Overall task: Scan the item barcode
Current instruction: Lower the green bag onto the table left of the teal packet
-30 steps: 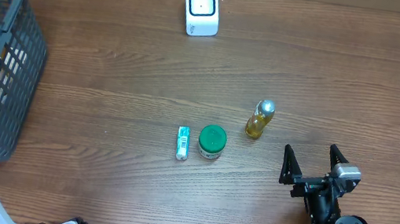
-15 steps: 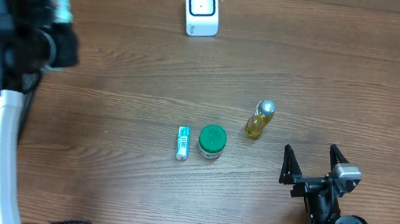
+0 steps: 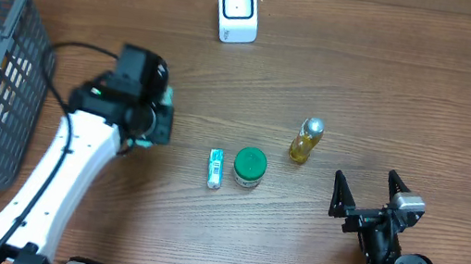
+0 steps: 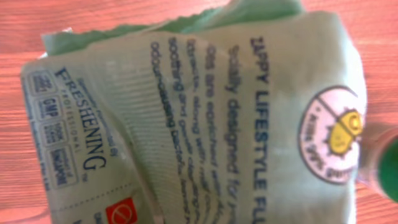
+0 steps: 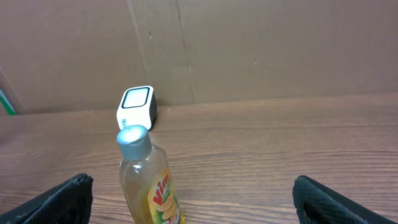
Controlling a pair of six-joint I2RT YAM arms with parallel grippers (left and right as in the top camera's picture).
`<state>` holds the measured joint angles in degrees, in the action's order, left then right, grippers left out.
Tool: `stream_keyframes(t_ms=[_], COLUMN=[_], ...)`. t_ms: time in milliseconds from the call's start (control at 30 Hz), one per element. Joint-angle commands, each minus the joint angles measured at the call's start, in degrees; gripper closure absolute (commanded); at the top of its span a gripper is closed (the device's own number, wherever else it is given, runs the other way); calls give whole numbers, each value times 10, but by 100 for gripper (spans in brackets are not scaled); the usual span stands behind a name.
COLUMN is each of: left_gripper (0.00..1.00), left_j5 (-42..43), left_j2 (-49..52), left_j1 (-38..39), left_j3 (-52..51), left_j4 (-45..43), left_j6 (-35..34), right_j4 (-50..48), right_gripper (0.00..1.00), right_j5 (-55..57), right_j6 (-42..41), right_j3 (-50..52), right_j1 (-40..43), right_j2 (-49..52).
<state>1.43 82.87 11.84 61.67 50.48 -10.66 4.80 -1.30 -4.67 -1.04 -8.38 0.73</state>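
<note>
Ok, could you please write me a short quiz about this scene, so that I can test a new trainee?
1. Which item stands between the small tube and the yellow bottle?
2. True or false: the right gripper is shut on the yellow bottle.
3. The left gripper holds: A. the green-lidded jar; B. the green pouch; C. the small tube.
Key: 1. The green-lidded jar. 2. False: its jaws are open and empty. 3. B.
</note>
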Motion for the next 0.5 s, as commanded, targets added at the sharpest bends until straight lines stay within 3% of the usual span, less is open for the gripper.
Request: stream_keyframes(t_ms=[0, 200, 300, 467], left_gripper=[56, 56, 39, 23], left_j5=[-8, -9, -6, 10], left_j2=[4, 30, 53, 67], left_j1=[13, 14, 14, 14], left_j3=[-42, -99, -103, -103], left_j4=[-31, -88, -96, -107], left_j6=[-15, -23, -23, -23], right_j4=[-1, -1, -1, -1], right_gripper=[0, 0, 0, 0], right_j5=[-3, -3, -3, -3], right_j6=[0, 0, 0, 0], right_j3=[6, 6, 6, 6], right_j1=[-1, -1, -1, -1], right_j2=[-6, -6, -6, -6])
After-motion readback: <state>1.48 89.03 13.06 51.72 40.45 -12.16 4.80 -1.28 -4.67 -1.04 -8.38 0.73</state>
